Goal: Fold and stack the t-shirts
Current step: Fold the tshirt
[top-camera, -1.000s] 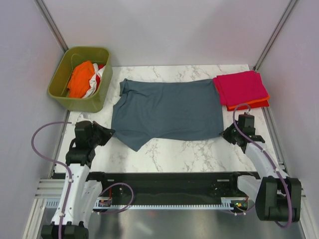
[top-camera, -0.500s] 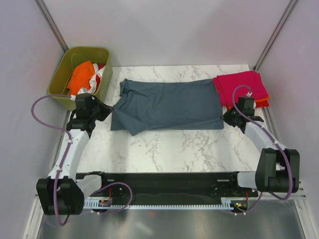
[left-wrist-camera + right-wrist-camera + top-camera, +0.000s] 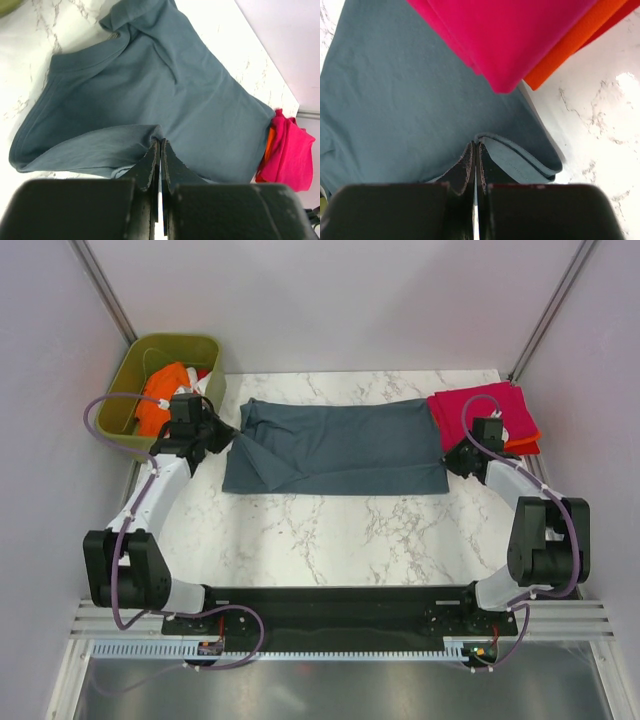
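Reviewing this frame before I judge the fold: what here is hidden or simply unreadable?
Top view: the left arm partly covers the clothes in the olive bin, so their count is unclear.
Top and right wrist views: the orange-red shirt lies under the magenta shirt, and only its edge shows.
Left wrist view: the shut fingers of the left tool hide how many layers of the blue-grey shirt they pinch.
Right wrist view: the same applies to the right tool.

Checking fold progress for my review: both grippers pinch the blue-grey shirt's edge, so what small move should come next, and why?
Probably carry both pinched corners across to the far edge, then lower. The left gripper and right gripper are shut on the blue-grey shirt, and the lifted flap covers only part of it.
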`<state>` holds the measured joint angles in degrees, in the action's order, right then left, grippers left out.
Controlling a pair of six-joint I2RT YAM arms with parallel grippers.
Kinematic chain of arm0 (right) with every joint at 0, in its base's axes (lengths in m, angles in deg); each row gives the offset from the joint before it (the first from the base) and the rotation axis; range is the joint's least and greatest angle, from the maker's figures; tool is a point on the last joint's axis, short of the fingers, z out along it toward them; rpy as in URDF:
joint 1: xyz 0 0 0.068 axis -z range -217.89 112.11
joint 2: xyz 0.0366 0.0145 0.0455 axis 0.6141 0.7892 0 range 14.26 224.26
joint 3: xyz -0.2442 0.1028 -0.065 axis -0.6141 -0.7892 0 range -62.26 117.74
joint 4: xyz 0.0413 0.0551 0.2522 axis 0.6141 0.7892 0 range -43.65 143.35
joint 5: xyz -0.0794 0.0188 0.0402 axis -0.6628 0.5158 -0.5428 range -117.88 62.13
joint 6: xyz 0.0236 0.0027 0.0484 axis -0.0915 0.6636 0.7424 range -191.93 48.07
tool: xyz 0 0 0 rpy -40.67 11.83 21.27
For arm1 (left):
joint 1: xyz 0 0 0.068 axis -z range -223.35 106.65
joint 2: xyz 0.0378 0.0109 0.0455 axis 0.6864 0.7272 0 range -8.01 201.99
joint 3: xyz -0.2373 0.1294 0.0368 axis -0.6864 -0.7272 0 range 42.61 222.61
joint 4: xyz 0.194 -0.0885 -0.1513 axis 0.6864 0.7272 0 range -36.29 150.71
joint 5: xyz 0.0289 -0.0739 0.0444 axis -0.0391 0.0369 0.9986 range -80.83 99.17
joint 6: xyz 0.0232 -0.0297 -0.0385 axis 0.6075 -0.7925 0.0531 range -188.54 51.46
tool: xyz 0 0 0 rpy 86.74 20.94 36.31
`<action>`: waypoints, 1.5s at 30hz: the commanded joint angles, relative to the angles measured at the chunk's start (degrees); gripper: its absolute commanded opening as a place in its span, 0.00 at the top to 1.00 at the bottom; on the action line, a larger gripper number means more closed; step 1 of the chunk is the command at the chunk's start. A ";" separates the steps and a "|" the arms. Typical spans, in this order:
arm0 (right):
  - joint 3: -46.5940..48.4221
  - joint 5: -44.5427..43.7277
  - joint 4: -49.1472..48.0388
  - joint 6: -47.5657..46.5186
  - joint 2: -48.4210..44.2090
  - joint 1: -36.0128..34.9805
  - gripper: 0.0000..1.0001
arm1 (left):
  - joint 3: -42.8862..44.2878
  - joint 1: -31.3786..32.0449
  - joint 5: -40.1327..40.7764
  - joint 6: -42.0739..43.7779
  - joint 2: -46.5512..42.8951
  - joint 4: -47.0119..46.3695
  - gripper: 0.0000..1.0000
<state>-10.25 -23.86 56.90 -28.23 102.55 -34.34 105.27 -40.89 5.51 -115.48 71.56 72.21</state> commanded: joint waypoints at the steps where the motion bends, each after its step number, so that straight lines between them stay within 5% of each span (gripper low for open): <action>1: 2.83 -1.46 -2.55 1.03 1.96 0.31 1.00 | 4.92 0.18 2.25 -0.88 2.51 -2.86 0.98; 42: 7.84 -0.58 -7.12 2.26 11.81 2.60 1.00 | 32.44 3.52 2.96 0.19 28.09 -1.10 0.98; 45: 8.55 -0.32 -7.12 1.83 12.34 2.60 0.87 | 32.97 3.52 3.57 -0.26 29.94 -1.19 0.93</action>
<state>-4.28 -24.50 51.57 -26.08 114.22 -32.09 135.54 -37.59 7.65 -115.43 99.67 71.34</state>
